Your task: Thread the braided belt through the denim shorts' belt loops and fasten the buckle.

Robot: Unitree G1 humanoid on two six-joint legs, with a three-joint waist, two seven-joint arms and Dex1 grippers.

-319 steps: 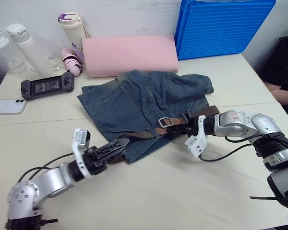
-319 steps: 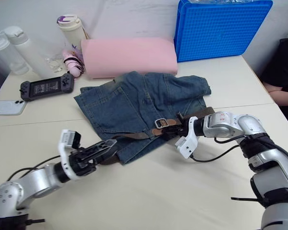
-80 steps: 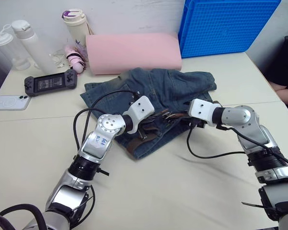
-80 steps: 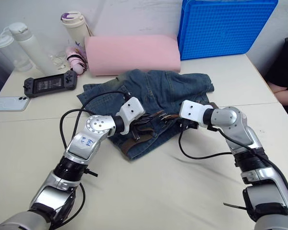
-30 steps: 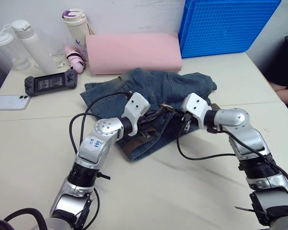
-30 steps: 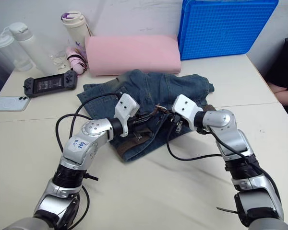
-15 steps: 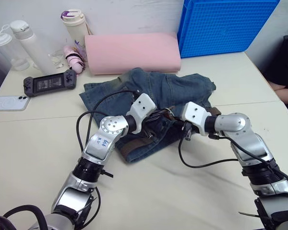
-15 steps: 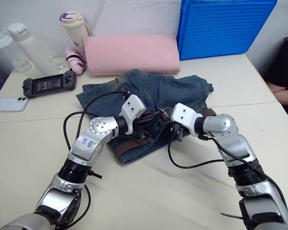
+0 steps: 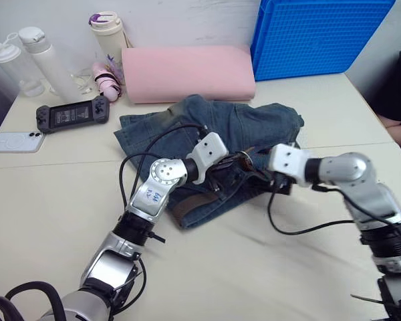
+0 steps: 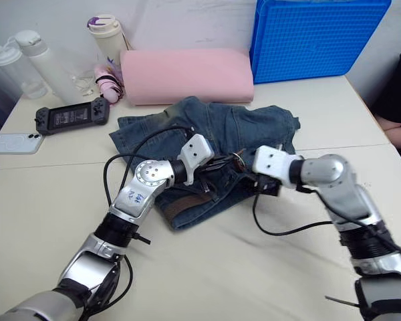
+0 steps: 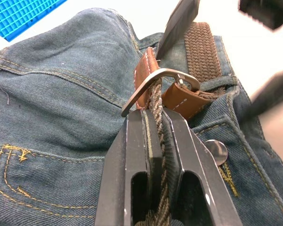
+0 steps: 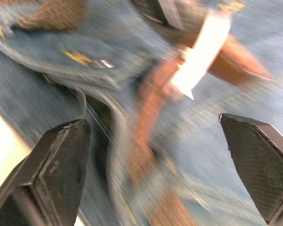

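I see the shorts [image 9: 207,144] in the table [image 9: 267,267] middle, the belt [image 11: 158,155] on their front edge. Behind them lies a foam roll [image 9: 187,72], right of it a crate [image 9: 314,33]. A game console [image 9: 72,114] and phone [image 9: 15,142] lie left.

I am seeing bare cream tabletop [image 9: 254,267] lying open in front of the crumpled faded blue denim shorts [image 9: 187,130], while the long pink foam roll [image 9: 187,72] and blue plastic crate [image 9: 314,33] are walling off the far side.
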